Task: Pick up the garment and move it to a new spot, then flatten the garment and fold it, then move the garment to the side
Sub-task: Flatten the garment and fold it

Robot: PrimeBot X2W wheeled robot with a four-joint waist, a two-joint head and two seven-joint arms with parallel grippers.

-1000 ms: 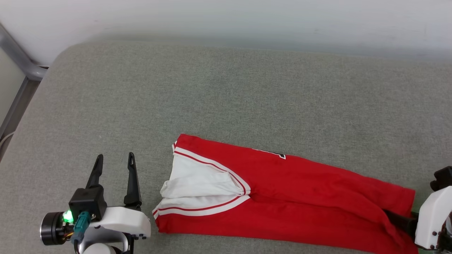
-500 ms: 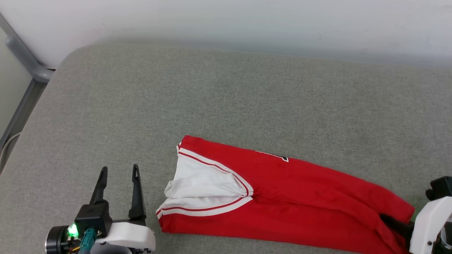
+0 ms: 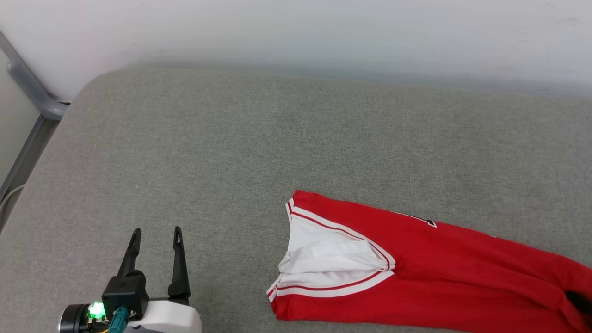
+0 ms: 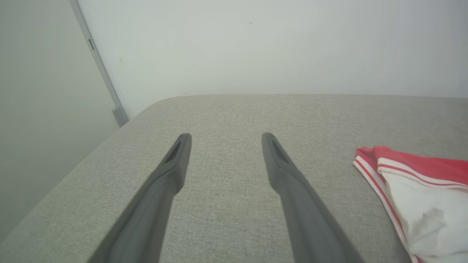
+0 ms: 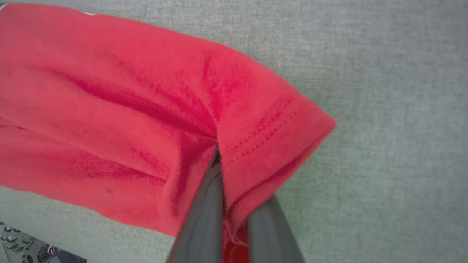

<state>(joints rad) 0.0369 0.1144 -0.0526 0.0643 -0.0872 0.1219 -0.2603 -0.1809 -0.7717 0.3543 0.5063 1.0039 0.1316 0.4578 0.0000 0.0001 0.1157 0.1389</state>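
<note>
The garment (image 3: 430, 277) lies as a long folded band on the grey padded surface (image 3: 231, 138), low and right in the head view. Flattening and folding look done, and the sideways move is probably what's left. The right claw (image 5: 228, 204) is pinched on its red hem, while the left claw (image 3: 156, 231) hovers spread, well apart from the garment.

left gripper (image 4: 225, 140): hovering above the bench (image 4: 256, 109), fingers standing apart
shirt (image 4: 424, 197): lying on the bench, off to the gripper's right
</note>
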